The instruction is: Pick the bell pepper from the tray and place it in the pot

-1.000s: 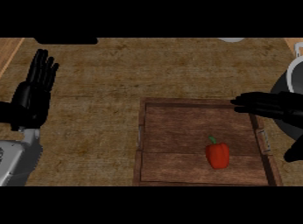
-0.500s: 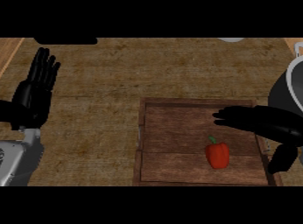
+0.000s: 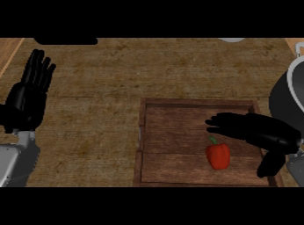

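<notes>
Right hand: our right hand (image 3: 258,132) comes in from the lower right and hangs over the right half of the tray, palm down. Its fingers (image 3: 222,124) are spread and nearly straight, pointing left, and its thumb (image 3: 269,163) points down toward the near edge. It holds nothing.

Left hand: our left hand (image 3: 29,94) rests at the left edge of the view, flat and open with fingers pointing up, well apart from the tray.

Pepper: we see a red bell pepper (image 3: 218,155) with a short green stem lying on the tray, right of the middle and toward the near side. It sits just below the right hand's fingers and left of the thumb. We cannot tell whether any finger touches it.

Tray: a dark wooden tray (image 3: 171,132) with a raised rim lies on the counter, right of the centre of the view.

Pot: a large dark pot (image 3: 297,94) with a pale rim stands at the right edge, just beside the tray's far right corner and partly cut off by the view.

Counter: a brown wood-grain counter (image 3: 116,74) fills the view beneath everything.
</notes>
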